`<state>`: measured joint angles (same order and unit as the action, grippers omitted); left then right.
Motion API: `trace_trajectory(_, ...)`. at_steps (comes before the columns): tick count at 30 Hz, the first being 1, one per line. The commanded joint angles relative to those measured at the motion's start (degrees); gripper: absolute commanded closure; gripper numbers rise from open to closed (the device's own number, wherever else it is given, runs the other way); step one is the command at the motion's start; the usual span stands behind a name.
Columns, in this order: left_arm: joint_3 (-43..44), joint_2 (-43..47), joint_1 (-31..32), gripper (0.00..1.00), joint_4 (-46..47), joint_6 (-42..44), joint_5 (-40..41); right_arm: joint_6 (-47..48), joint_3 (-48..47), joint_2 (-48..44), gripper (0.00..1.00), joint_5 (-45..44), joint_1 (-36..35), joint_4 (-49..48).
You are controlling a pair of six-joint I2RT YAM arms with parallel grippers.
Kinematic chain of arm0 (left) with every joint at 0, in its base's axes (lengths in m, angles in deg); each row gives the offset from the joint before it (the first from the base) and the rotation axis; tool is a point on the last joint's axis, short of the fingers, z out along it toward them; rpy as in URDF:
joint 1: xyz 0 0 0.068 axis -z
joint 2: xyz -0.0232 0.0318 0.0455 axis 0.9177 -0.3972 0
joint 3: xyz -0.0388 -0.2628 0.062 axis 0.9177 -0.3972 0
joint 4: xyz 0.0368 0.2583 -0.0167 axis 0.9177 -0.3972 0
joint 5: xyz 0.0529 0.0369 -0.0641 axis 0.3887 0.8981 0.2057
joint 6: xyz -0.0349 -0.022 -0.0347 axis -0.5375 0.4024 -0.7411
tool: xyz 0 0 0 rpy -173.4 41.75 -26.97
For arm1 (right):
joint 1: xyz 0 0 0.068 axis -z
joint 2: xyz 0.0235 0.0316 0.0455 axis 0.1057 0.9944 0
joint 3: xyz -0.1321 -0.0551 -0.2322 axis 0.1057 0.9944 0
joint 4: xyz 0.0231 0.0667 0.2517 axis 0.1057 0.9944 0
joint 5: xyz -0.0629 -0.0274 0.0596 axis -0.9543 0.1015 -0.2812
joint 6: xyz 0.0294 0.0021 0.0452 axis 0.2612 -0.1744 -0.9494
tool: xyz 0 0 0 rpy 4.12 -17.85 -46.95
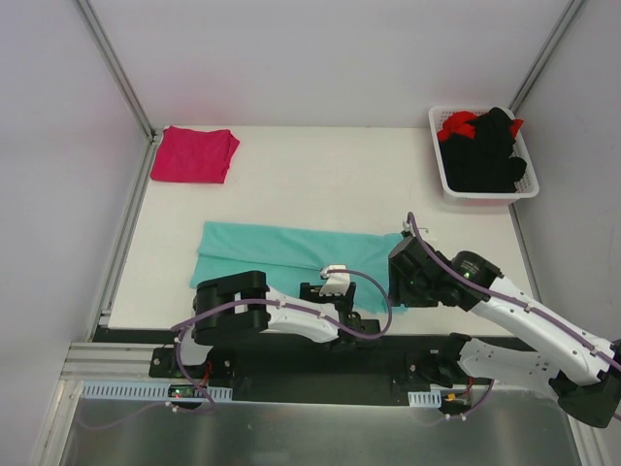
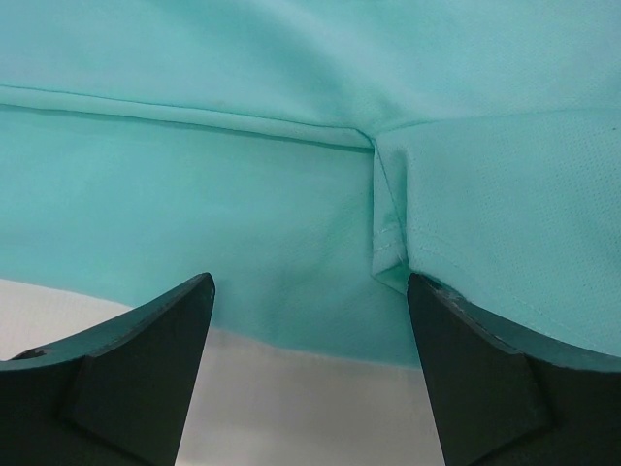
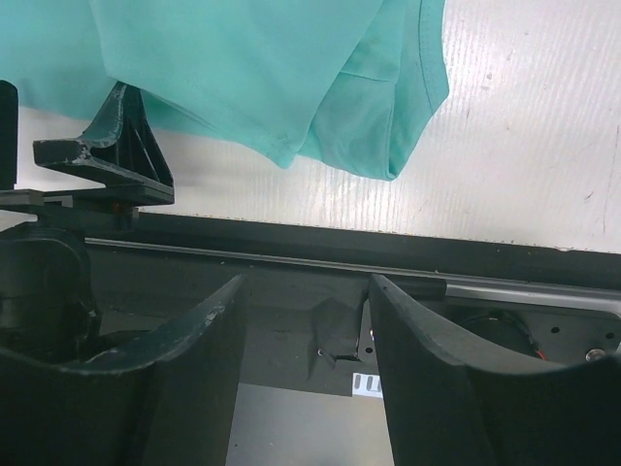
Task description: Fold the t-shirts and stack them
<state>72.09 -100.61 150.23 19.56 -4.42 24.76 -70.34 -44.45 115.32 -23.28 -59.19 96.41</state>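
The left gripper (image 2: pixel 309 287) is standing wide open and is holding nothing; its two fingertips are sitting just beside the near hem of the teal shirt (image 1: pixel 281 254). The right gripper (image 3: pixel 306 283) is standing about half open, also empty, and is hanging over the dark rail at the near edge of the table (image 1: pixel 320 180). Two shirts are lying on the table: the teal one and a pink shirt (image 1: pixel 197 153), folded in the far left corner. One white basket (image 1: pixel 490 195) in the far right corner is holding black clothes (image 1: pixel 490 155) and something red (image 1: pixel 464 124). The teal shirt is lying flat near the arms, its long axis running left to right.
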Motion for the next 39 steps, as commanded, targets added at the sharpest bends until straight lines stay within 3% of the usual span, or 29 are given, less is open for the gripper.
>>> trace_trajectory(1, 0.88, -0.42, -0.58, 0.19, -1.44, -2.30, 1.96, -1.12, -2.28, -1.42, 0.45, -1.10, -0.31, 1.90)
trace_trajectory(24, -3.08, 3.36, -1.63, 0.20, -7.94, -9.50, 2.14, -1.30, -0.61, -0.98, 0.46, -0.49, -0.93, 0.41)
trace_trajectory(33, -4.75, 6.96, -1.63, 0.19, -18.04, -20.31, 2.58, -1.82, 3.25, 0.86, 0.46, 1.10, -1.46, -4.07)
trace_trajectory(39, -2.91, 6.27, -1.46, 0.20, -18.49, -19.09, 2.31, -1.74, 9.57, 4.80, 0.46, 2.85, -1.81, -11.62)
